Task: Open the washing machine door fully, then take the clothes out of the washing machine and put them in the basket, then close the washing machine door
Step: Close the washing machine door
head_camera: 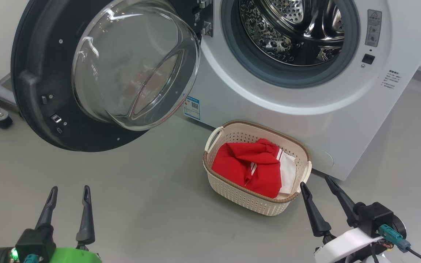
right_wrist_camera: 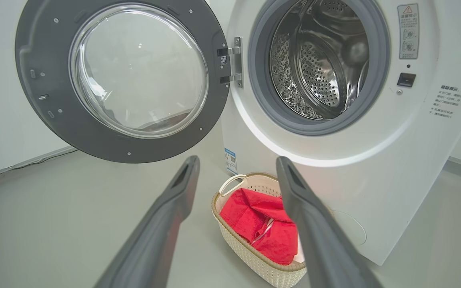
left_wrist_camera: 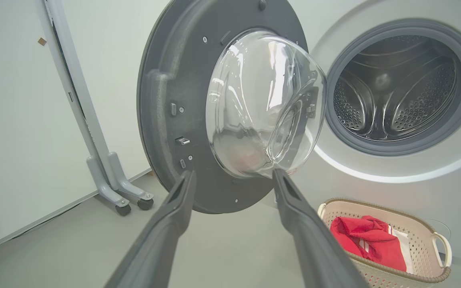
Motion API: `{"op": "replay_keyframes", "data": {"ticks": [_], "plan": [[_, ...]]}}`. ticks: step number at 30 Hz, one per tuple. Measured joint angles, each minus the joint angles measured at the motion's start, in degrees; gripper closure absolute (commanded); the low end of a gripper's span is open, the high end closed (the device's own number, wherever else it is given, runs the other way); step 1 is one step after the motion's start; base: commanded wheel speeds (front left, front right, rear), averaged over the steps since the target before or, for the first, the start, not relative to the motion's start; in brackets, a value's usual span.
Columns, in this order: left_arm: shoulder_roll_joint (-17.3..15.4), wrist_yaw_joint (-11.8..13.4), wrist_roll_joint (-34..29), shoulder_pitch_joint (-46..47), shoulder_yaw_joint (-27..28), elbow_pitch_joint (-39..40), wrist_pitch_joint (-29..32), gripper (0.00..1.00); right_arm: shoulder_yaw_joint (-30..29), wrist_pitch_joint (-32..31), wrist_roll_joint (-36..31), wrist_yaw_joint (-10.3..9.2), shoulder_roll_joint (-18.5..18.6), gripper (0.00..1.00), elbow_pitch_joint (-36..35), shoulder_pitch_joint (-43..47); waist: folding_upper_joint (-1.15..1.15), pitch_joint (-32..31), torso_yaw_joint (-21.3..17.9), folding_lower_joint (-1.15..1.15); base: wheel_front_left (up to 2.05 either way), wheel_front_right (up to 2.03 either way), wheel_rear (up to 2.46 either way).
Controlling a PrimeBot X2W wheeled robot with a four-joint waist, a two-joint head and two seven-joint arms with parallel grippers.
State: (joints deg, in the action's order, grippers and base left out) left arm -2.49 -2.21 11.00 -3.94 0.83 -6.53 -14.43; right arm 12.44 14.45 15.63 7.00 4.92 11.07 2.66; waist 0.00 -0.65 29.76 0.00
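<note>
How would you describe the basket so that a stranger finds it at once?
Find the big white washing machine with its round door swung open. On the grey floor before it stands the basket: cream, perforated, brown-rimmed, the only thing holding red clothes.

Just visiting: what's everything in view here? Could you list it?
washing machine: one, white, behind the basket.
washing machine door: one, black rim, clear glass bowl, swung open at left.
drum: one, steel, inside the machine.
basket: one, cream with brown rim, on the floor before the machine.
clothes: one heap, red with white stripes plus white cloth, in the basket.
sticker: one, blue, machine's lower front.
wheeled stand: one, grey, left of the door.
left jaws: one pair, dark, open, head view's lower left.
right jaws: one pair, dark, open, near the basket.
</note>
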Motion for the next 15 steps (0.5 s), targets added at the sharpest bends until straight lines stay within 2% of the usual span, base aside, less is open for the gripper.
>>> {"op": "replay_keyframes", "data": {"ticks": [15], "plan": [[0.00,0.00,0.01,-0.87,0.20,0.77,0.00,0.00,0.04,0.00,0.60,0.00,0.38,0.00,1.03,-0.93,0.00,0.12,-0.04,0.00,0.00,0.00,0.00]]}}
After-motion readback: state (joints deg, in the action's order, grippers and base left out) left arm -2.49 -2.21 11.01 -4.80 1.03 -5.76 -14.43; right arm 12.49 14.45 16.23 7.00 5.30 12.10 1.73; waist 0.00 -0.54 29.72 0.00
